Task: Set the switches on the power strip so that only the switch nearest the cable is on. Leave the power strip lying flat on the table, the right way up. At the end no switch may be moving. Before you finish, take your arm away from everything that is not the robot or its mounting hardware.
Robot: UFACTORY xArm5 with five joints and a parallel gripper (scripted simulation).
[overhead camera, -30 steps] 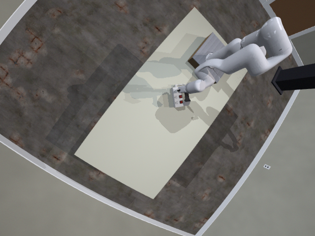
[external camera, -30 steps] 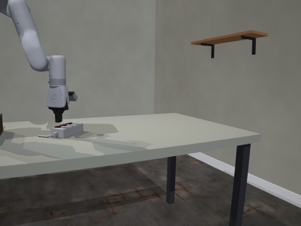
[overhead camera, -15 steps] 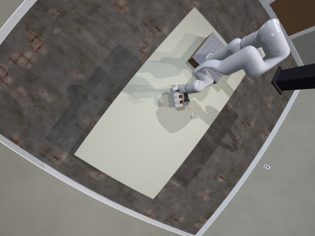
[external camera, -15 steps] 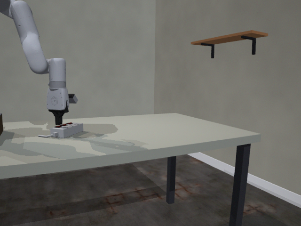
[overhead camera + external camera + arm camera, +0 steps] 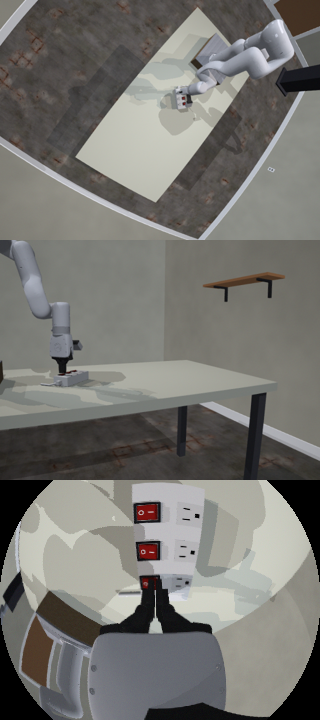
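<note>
Exterior view: the white power strip (image 5: pixel 73 377) lies flat on the pale table (image 5: pixel 180 380), near the table's far left part and well away from the front and right edges, with a broad stretch of table top to its right. Its short cable stub (image 5: pixel 48 384) points left. The gripper (image 5: pixel 62 368) stands upright over the cable end of the strip, fingers clenched together with nothing between them, their tips at the nearest red switch (image 5: pixel 148 582). In the wrist view the two other red switches (image 5: pixel 147 512) lie farther along the strip, each beside a socket, and the closed fingertips cover part of the nearest one; whether they press it, I cannot tell. From the top, the strip sits just off the separate wooden box, toward the table's middle. A wall shelf (image 5: pixel 242 280) hangs far to the right.
</note>
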